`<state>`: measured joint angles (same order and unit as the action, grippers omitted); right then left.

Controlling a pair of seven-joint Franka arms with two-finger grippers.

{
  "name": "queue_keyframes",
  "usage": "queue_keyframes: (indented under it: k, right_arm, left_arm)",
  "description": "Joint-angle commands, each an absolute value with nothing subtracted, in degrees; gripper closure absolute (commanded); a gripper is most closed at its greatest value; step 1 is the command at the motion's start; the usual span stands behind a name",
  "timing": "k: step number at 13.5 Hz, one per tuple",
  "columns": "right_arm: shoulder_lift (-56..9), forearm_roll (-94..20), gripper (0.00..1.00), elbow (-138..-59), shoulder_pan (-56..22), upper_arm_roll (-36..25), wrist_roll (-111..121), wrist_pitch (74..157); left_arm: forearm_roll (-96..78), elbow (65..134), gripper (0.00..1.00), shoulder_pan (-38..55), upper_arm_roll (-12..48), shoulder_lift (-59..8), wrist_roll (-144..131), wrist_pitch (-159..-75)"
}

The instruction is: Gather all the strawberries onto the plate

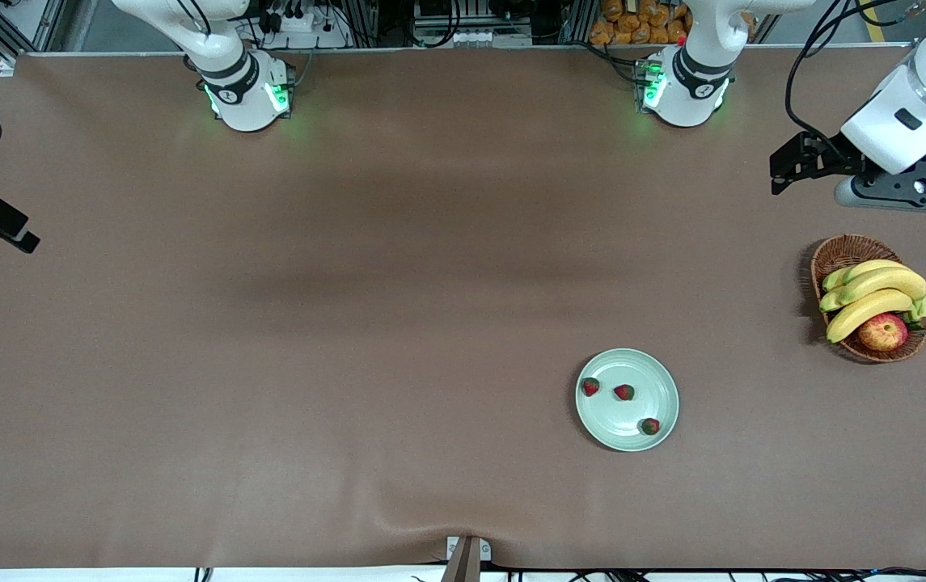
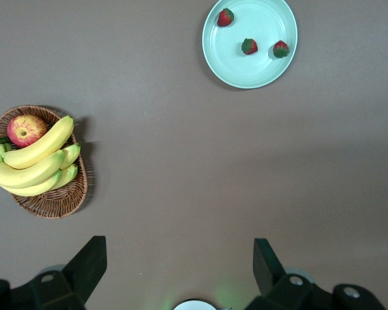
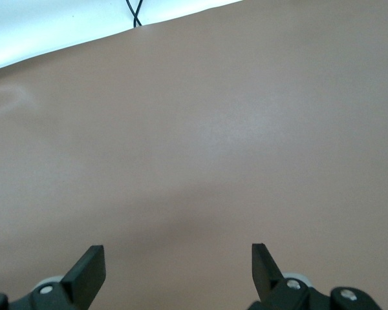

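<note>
No text, label, brand, number or sign can be read anywhere in these views. The round, shallow, pale mint-green glossy plate [image 1: 627, 399] is plain and unmarked, and the brown paper-like table cover [image 1: 349, 323] carries no print. The white arm bases at the top of the front view each bear a small round dark mark, too small to read.
</note>
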<state>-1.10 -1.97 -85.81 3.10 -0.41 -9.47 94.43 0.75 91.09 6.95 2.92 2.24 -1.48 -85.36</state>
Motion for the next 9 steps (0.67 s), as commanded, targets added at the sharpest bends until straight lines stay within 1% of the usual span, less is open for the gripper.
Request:
queue_keyframes:
  k: [1, 5, 9]
  right_arm:
    - [-1.3, -1.8, 0.00, -84.6, 3.0, -0.4, -9.0, 92.8]
    - [-1.3, -1.8, 0.00, -84.7, 2.9, -0.4, -9.0, 92.6]
    - [-1.2, -1.8, 0.00, -84.7, 3.0, -0.4, -9.1, 90.8]
  left_arm:
    - [0.2, 88.9, 0.00, 6.9, 2.5, 1.7, -0.2, -83.8]
    - [0.9, 88.4, 0.00, 6.6, 2.5, 1.4, -0.5, -83.8]
    - [1.3, 88.5, 0.00, 6.2, 2.5, 1.2, 0.6, -83.8]
